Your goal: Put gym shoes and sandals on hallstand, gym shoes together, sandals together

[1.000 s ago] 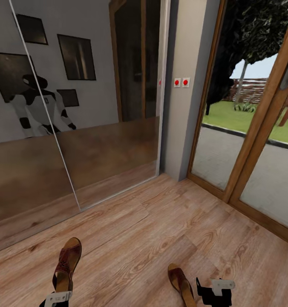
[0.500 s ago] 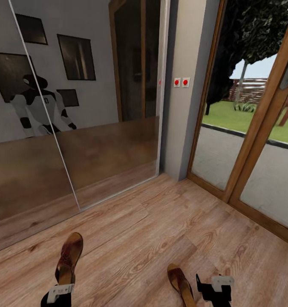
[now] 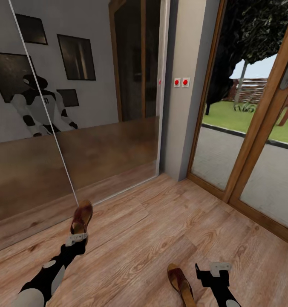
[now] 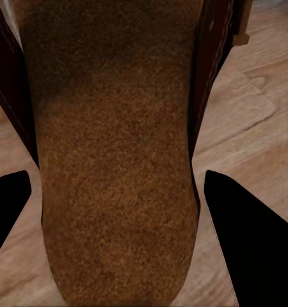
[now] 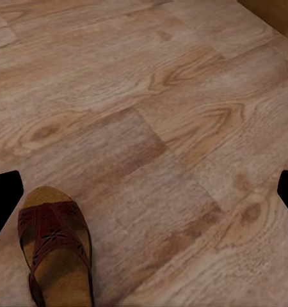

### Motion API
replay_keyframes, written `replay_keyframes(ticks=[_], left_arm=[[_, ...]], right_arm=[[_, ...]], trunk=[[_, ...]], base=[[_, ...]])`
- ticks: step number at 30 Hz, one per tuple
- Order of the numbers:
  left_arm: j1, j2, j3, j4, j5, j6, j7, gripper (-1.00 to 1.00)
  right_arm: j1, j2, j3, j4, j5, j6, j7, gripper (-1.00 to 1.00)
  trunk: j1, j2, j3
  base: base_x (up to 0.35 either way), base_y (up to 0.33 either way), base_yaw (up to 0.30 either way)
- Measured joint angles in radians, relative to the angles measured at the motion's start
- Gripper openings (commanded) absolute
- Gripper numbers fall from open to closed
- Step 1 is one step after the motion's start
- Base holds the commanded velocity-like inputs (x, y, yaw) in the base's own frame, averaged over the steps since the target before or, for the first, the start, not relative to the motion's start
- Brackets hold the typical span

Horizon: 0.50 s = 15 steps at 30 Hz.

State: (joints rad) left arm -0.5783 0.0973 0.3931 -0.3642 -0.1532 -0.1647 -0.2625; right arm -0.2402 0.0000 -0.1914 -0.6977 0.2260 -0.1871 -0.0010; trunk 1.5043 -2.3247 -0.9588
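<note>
corridor floor point(image 3: 161, 230): matt wood-grain planks
held sandal point(image 4: 112, 166): rough, suede-like tan footbed
floor sandal point(image 5: 54, 252): reddish-brown perforated leather strap
sliding panel point(image 3: 97, 85): glossy, mirror-like

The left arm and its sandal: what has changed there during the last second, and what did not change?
The left gripper has stretched forward towards the mirrored wardrobe door, carrying the sandal it grips further ahead; more of the arm now shows. The camera did not move. The other sandal lies on the wood floor as before, and the right gripper has hardly moved beside it.
</note>
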Motion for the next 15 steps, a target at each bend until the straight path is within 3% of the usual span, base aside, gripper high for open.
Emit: replay_keyframes(ticks=[6,9,11,12,15], left_arm=[[-0.040,-0.024,-0.069,0.000,-0.004,0.069,-0.001,-1.00],[-0.050,-0.031,-0.135,-0.004,-0.004,0.082,-0.003,-1.00],[-0.063,-0.033,-0.157,-0.012,-0.004,0.093,-0.012,-1.00],[-0.069,-0.033,-0.189,-0.021,-0.002,0.103,-0.042,-1.00],[-0.073,-0.030,-0.224,-0.030,-0.004,0.110,-0.113,-1.00]], right_arm=[[0.000,-0.006,0.007,0.005,0.001,0.012,0.009,1.00],[0.001,-0.008,0.008,0.017,0.002,0.013,0.010,1.00],[0.001,-0.007,0.009,0.032,0.002,0.012,0.010,1.00],[0.001,-0.007,0.009,0.044,0.002,0.012,0.009,1.00],[0.002,-0.007,0.010,0.051,0.002,0.012,0.009,1.00]], trunk=[[0.000,0.000,0.000],[0.000,0.000,0.000],[0.000,0.000,0.000],[0.000,0.000,0.000],[0.000,0.000,0.000]], base=[[0.000,0.000,0.000],[0.000,0.000,0.000],[0.000,0.000,0.000],[0.000,0.000,0.000],[0.000,0.000,0.000]])
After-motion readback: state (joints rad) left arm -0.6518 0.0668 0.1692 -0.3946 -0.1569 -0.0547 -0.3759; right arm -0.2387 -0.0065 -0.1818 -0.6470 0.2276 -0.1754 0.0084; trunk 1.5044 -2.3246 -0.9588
